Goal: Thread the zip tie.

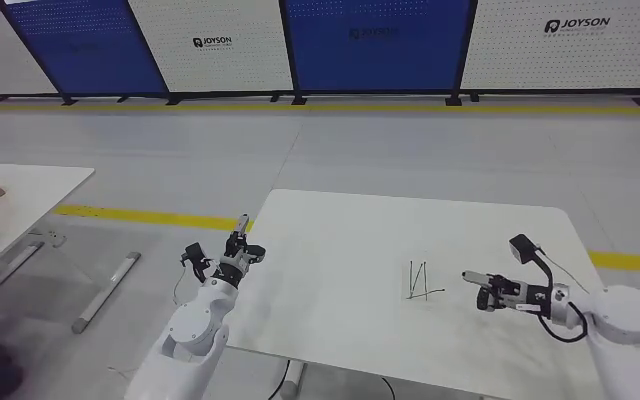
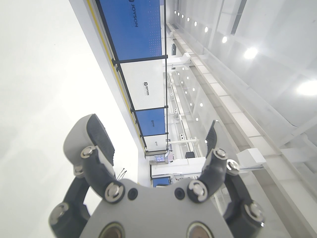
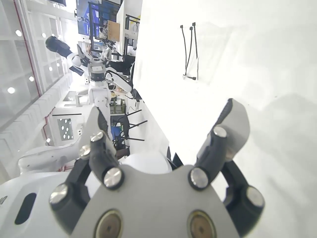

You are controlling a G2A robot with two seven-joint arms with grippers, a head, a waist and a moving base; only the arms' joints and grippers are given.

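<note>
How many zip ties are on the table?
4, I think: three zip ties lie side by side on the white table, and a fourth zip tie lies across their ends. They overlap, so one may be hidden.

The left arm (image 1: 195,335) sits at 7 o'clock, the left end effector (image 1: 241,224) pointing toward 12, fingers spread. The right arm (image 1: 610,325) sits at 4 o'clock, the right end effector (image 1: 470,277) pointing toward 9, fingers spread.

Unobstructed table (image 1: 330,250) between right hand (image 1: 467,277) and zip ties (image 1: 420,281).
</note>
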